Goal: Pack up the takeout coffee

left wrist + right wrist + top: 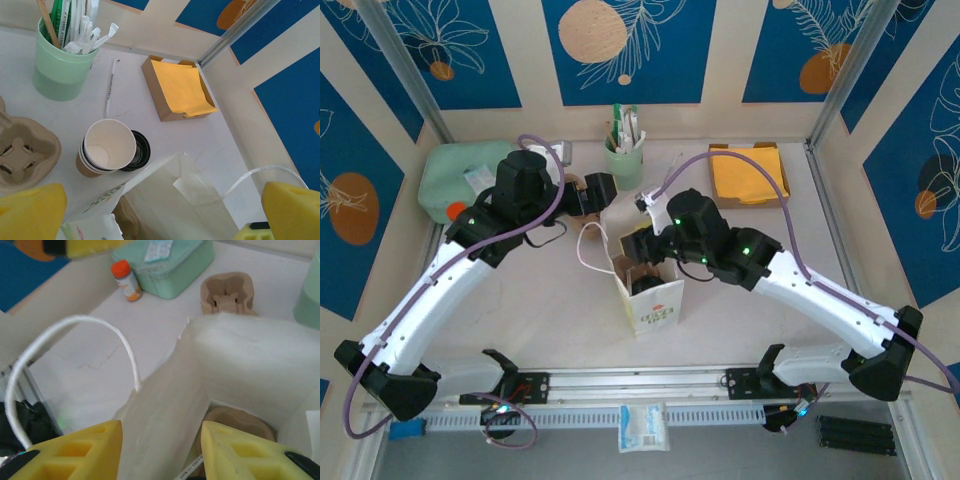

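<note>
Top external: takeout coffee (645,285) apparently sits inside the paper bag (655,315), mid-table. Your right gripper (160,440) hangs released over its mouth, left gripper (162,210) spread and empty; more packing looks left.

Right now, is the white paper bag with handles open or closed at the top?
Open. The white paper bag stands upright with its mouth spread; the right wrist camera sees down inside.

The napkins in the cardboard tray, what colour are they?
The napkins are plain orange-yellow; the left wrist view shows them best.
</note>
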